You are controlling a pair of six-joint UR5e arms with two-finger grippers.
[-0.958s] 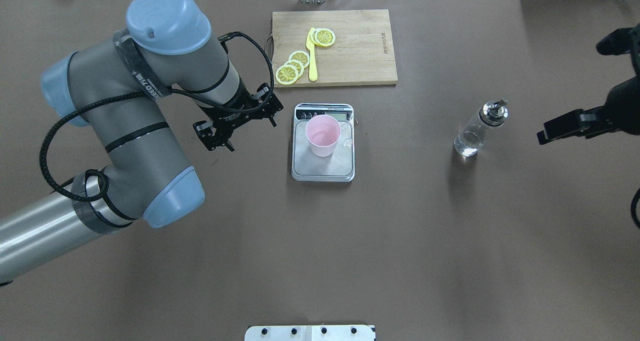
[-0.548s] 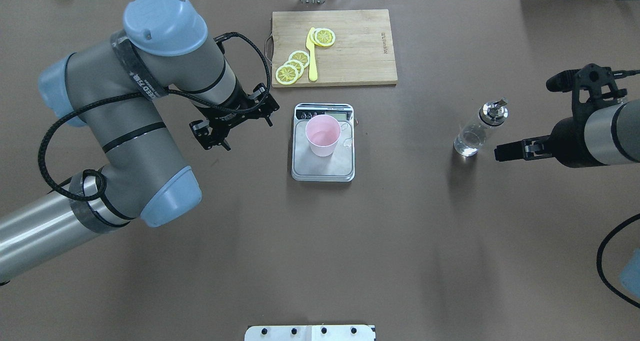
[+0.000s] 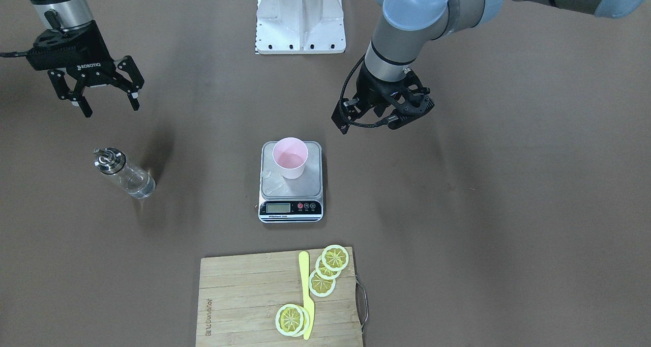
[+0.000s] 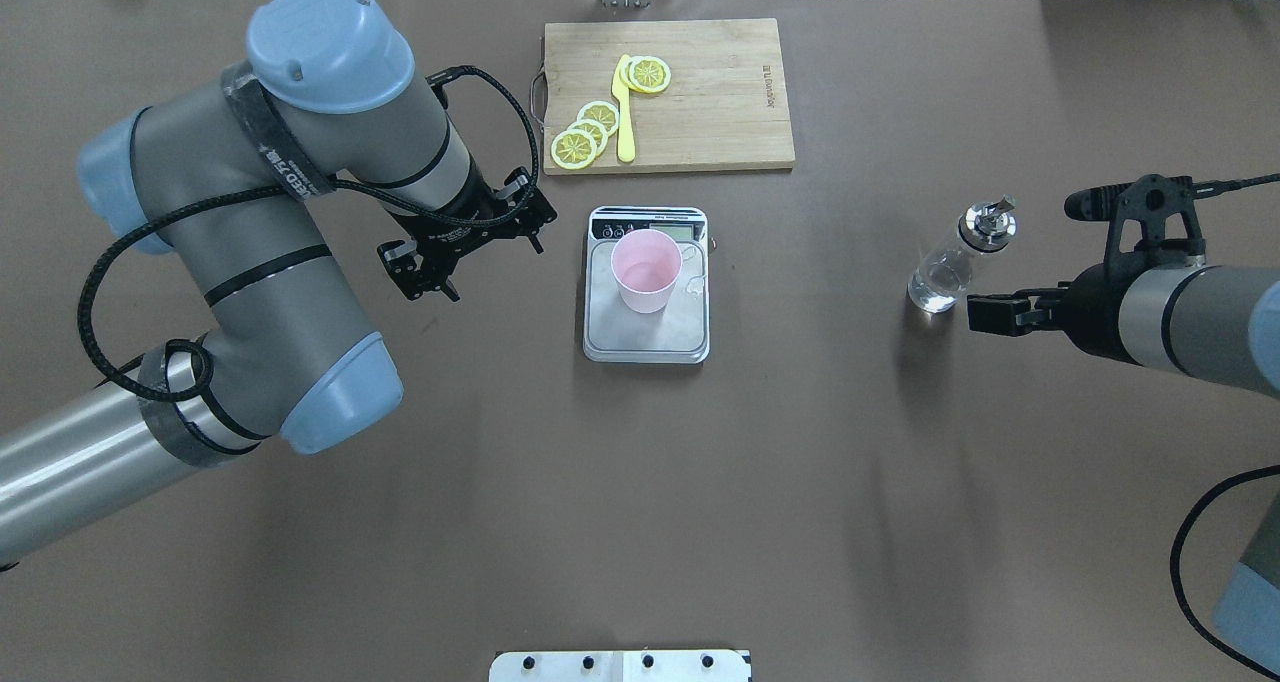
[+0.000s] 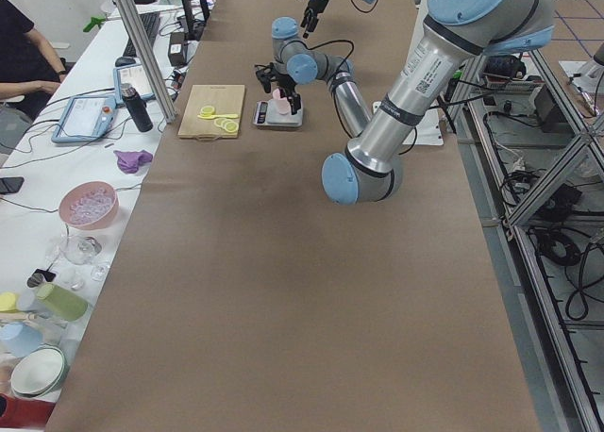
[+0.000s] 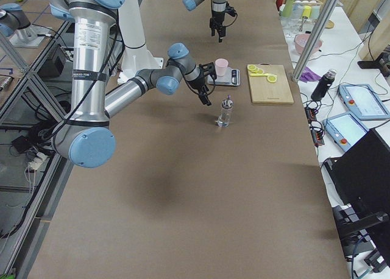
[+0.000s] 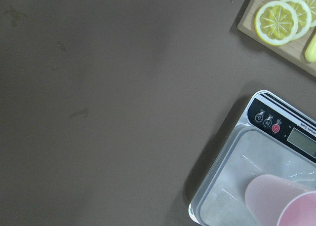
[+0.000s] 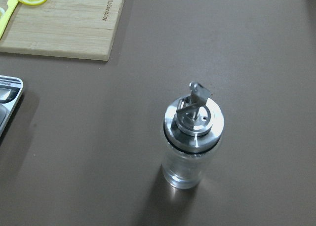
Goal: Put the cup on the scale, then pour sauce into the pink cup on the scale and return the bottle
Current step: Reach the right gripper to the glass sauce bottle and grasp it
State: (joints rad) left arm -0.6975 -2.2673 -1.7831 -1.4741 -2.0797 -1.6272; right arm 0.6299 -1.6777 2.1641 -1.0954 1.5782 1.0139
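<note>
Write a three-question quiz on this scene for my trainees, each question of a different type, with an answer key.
1. True or false: the pink cup stands on the scale.
2. Multiple choice: the bottle is A) gripped in the right hand; B) upright on the table, with nothing touching it; C) lying on its side on the scale.
3. Fill in: the hand nearer the bottle is the ____ one, and its fingers are ____.

Key: 1 true; 2 B; 3 right, open.
</note>
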